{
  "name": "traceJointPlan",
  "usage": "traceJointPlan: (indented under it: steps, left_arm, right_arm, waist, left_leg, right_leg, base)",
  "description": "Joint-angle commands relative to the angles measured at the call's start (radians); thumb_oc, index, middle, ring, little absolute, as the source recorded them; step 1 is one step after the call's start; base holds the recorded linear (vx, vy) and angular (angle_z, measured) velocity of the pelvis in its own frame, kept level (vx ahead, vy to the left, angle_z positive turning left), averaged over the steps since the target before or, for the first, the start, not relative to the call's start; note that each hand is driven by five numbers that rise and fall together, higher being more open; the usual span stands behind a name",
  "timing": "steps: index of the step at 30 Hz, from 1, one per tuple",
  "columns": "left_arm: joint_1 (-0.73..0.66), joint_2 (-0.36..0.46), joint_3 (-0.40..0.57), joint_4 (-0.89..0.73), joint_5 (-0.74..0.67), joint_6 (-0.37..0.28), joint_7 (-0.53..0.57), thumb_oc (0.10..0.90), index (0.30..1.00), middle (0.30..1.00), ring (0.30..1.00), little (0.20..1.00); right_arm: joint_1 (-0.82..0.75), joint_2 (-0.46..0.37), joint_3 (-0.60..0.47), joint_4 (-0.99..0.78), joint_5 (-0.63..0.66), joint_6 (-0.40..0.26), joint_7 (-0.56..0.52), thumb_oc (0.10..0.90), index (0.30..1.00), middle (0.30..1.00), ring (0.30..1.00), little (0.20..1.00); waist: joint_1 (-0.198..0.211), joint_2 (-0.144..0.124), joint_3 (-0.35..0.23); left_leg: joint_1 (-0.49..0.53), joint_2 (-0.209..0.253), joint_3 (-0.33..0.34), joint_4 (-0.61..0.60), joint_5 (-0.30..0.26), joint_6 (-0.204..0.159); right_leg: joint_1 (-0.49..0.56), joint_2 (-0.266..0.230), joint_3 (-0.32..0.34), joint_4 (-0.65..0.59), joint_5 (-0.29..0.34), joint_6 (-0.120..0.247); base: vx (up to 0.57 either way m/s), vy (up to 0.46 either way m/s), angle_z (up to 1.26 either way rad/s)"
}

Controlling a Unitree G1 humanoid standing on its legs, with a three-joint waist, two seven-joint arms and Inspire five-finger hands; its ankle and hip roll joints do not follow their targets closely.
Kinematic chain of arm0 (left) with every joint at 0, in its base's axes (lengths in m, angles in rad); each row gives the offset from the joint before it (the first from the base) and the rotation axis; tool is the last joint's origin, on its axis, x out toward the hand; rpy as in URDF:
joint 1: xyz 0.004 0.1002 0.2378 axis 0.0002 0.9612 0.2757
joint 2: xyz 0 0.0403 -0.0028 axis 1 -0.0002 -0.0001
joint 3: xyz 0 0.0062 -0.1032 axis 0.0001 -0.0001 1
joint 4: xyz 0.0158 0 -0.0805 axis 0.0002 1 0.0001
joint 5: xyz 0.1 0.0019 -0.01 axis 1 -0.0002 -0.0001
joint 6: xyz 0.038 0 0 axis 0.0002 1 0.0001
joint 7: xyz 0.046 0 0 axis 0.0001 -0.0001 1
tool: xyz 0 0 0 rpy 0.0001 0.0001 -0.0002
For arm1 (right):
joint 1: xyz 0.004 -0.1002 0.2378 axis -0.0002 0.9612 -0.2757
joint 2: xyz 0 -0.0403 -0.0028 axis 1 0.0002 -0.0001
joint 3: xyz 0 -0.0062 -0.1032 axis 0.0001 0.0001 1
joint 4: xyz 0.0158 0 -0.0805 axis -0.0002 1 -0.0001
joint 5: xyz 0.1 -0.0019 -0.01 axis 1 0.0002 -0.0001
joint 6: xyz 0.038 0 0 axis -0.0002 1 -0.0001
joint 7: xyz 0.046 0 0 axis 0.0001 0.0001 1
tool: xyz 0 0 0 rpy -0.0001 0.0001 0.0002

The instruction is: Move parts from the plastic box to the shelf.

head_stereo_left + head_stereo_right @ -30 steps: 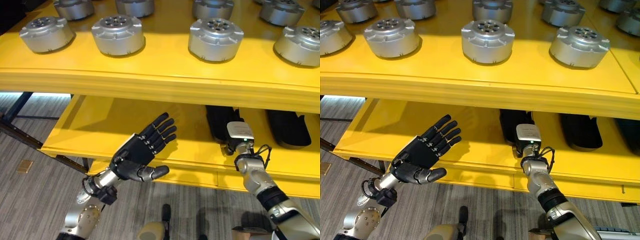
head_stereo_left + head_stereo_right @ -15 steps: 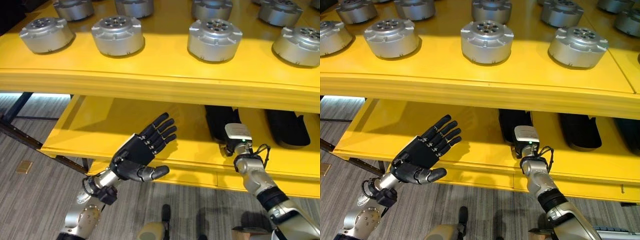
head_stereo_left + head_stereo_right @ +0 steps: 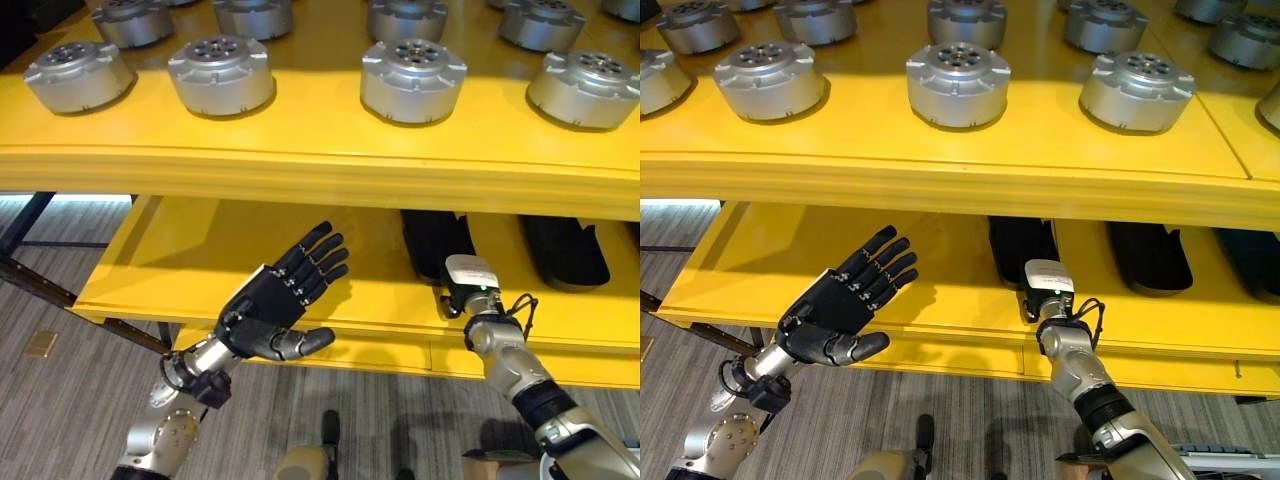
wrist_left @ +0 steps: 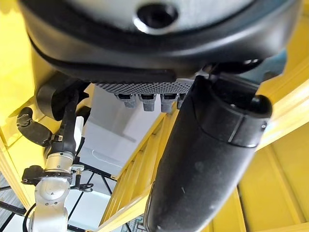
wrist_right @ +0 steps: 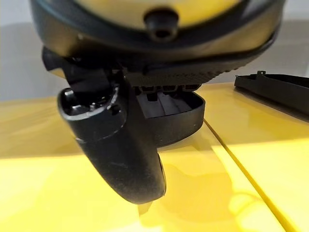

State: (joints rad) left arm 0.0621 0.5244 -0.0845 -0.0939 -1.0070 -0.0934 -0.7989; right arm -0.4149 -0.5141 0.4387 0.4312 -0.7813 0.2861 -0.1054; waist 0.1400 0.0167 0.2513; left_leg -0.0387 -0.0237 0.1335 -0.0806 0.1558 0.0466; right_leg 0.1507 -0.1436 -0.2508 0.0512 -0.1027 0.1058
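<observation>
My right arm reaches into the yellow lower shelf [image 3: 200, 262], and a long black part [image 3: 432, 238] lies just past its wrist. In the right wrist view my right hand [image 5: 120, 150] has its fingers straight over the near end of that black part [image 5: 182, 118], with the thumb standing apart from it. My left hand [image 3: 270, 312] hovers palm inward in front of the lower shelf's edge, open, with nothing in it. Several round silver parts [image 3: 413, 80] stand on the top shelf [image 3: 300, 152].
More black parts [image 3: 565, 250] lie on the lower shelf to the right of the first one. The top shelf's thick front edge overhangs the lower shelf. The left half of the lower shelf is bare yellow. Grey carpet lies below.
The camera has shifted a little, so the shelf slides left in view. My right wrist has drawn slightly back from the black part. The left hand keeps its pose.
</observation>
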Motion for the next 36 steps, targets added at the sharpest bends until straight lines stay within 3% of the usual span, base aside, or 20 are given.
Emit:
traceJointPlan:
  steps: [1, 8, 17, 36]
  left_arm:
    - [-0.029, -0.042, 0.04, -0.116, -0.023, -0.069, -0.053, 0.9, 1.0, 1.0, 1.0, 1.0]
    - [-0.033, -0.043, 0.031, -0.114, -0.025, -0.072, -0.051, 0.9, 1.0, 1.0, 1.0, 1.0]
    - [-0.038, -0.049, 0.023, -0.114, -0.024, -0.057, -0.059, 0.9, 1.0, 1.0, 1.0, 1.0]
    - [-0.035, -0.056, 0.022, -0.112, -0.018, -0.047, -0.074, 0.9, 1.0, 1.0, 1.0, 1.0]
  right_arm:
    - [-0.057, -0.022, -0.005, -0.108, -0.014, -0.027, -0.064, 0.9, 1.0, 1.0, 1.0, 1.0]
    - [-0.062, -0.003, 0.0, -0.087, -0.005, -0.062, -0.113, 0.9, 1.0, 1.0, 1.0, 1.0]
    - [-0.092, 0.013, 0.049, -0.079, -0.02, -0.114, -0.075, 0.9, 1.0, 1.0, 1.0, 1.0]
    - [-0.1, 0.04, 0.096, -0.064, 0.012, -0.129, -0.05, 0.9, 1.0, 1.0, 1.0, 1.0]
  waist:
    - [0.005, 0.004, -0.05]
    - [0.01, 0.009, -0.052]
    - [0.024, 0.009, -0.057]
    - [0.037, 0.005, -0.056]
  left_leg:
    - [0.068, 0.037, 0.006, 0.082, -0.186, -0.028]
    - [0.067, 0.033, 0.001, 0.082, -0.188, -0.026]
    - [0.064, 0.03, -0.007, 0.085, -0.189, -0.028]
    - [0.058, 0.03, -0.013, 0.096, -0.191, -0.028]
  right_leg:
    - [-0.107, -0.003, -0.01, 0.088, 0.045, -0.018]
    - [-0.107, -0.004, -0.01, 0.087, 0.045, -0.018]
    - [-0.104, -0.007, -0.021, 0.086, 0.043, -0.019]
    - [-0.104, -0.012, -0.027, 0.087, 0.045, -0.019]
  base:
    - [0.0, 0.0, 0.0]
    - [0.0, 0.0, 0.0]
    - [0.0, 0.0, 0.0]
    - [0.0, 0.0, 0.0]
